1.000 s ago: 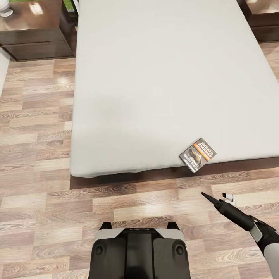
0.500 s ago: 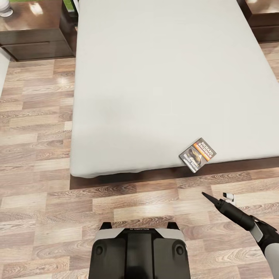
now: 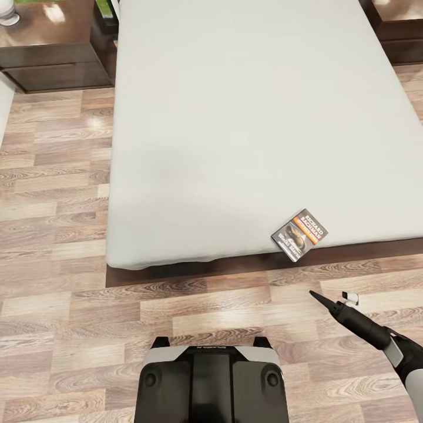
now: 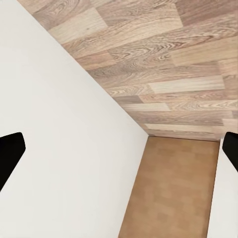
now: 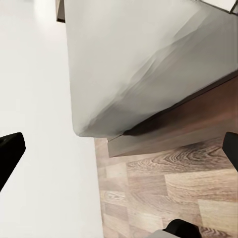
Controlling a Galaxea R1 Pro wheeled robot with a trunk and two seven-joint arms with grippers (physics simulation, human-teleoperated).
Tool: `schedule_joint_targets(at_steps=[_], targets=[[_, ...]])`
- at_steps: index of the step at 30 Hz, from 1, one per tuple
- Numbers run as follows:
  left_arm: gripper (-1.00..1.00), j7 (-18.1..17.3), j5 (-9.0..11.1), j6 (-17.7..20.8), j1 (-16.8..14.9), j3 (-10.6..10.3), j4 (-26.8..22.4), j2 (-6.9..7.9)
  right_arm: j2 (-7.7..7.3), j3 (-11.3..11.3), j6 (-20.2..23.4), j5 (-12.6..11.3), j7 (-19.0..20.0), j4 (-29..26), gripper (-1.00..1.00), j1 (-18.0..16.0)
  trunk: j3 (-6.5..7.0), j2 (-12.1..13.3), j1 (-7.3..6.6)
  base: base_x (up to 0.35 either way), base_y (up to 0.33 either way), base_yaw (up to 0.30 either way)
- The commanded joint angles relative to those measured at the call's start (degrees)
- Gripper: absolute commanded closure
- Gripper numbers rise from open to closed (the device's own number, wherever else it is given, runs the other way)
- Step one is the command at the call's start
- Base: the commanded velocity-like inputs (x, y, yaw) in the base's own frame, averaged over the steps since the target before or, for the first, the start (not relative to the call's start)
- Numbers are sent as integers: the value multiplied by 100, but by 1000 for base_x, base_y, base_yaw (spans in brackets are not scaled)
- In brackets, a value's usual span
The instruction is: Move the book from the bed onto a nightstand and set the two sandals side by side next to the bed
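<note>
The book (image 3: 299,235) lies flat on the bed (image 3: 247,117), at the near edge of the pale-grey mattress about midway along that edge. My right gripper (image 3: 332,298) hovers over the floor just in front of the bed, slightly right of the book and apart from it. In the right wrist view the right gripper (image 5: 119,153) is open and empty, facing a mattress corner (image 5: 148,74) and the dark frame (image 5: 188,124). My left gripper (image 4: 119,158) is open with nothing between its fingers. A nightstand (image 3: 53,53) stands left of the bed, another nightstand (image 3: 399,29) to its right. The sandals are out of view.
Wood-plank floor (image 3: 59,194) runs along the bed's left side and in front of it. My own base (image 3: 211,382) sits at the bottom centre. A white object (image 3: 9,17) stands on the left nightstand. The left wrist view faces a white surface (image 4: 59,148) and floor planks.
My right arm has drifted slightly to the right and lower in the head view. The book, the bed and the camera have not moved.
</note>
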Motion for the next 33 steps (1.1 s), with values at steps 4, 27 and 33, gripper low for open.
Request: schedule_joint_targets(at_steps=[4,27,33], targets=[[-100,29,-56,-13,-1,7,5,0,-9,-14,64,2,23,1,-100,-5,-2,-4,1,0,0,0],[-100,47,-48,12,-8,24,4,0,21,54,254,-47,23,5,-100,-119,-2,-4,1,0,0,0],[-100,92,-33,25,-9,35,4,4,29,56,354,-47,23,1,-100,-126,-2,-4,1,0,0,0]])
